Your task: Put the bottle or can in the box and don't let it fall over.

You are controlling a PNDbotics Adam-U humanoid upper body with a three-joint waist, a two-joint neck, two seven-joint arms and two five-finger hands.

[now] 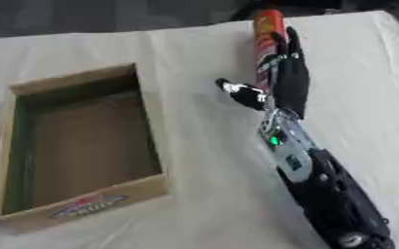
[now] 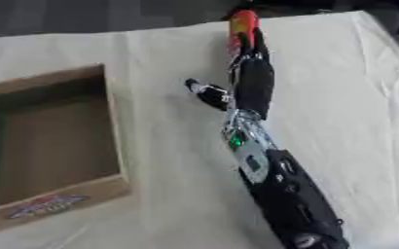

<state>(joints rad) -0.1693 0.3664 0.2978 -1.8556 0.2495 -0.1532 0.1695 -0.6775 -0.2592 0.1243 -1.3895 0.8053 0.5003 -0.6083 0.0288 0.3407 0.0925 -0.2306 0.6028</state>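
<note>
Right hand [image 1: 286,80] against tall glossy can [image 1: 267,34]; cardboard box [image 1: 80,214] apart.

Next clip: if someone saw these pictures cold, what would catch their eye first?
Probably the long black right arm crossing the cloth from the lower right, its right hand stretched flat against a tall red-orange can near the table's far edge. Next comes the open cardboard box at left, with nothing visible inside it.

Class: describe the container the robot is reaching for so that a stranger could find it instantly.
Start at the open cardboard box on the cloth-covered table. Look right and farther back, just past the right hand. There stands a tall, slim red-and-orange can, the only upright, brightly coloured thing there.
</note>
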